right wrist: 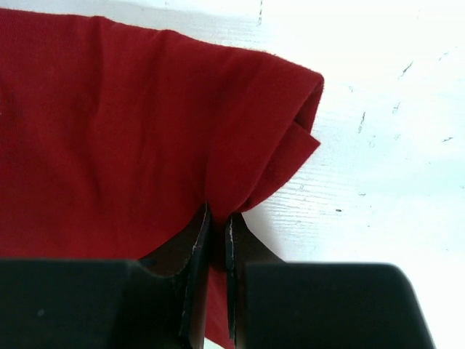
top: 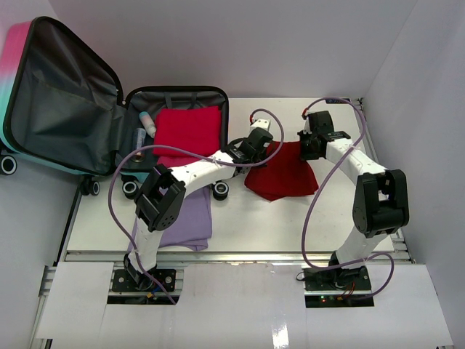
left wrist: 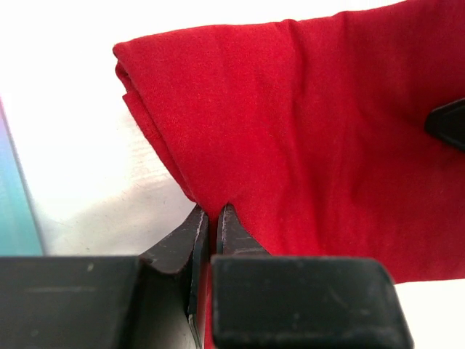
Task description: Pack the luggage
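The luggage lies open at the back left, lid tilted up showing its dark grey lining, with a folded red garment and a small bottle in its base. To its right a dark red cloth hangs from my grippers over the table. My left gripper is shut on that cloth's left top corner. At the opposite top corner my right gripper is shut on the dark red cloth too. Both pinch a fold of fabric between their tips.
A folded lilac garment lies at the front left of the table, partly under the left arm. The luggage's black wheels stick out near the left arm. White walls close in the table at the back and right.
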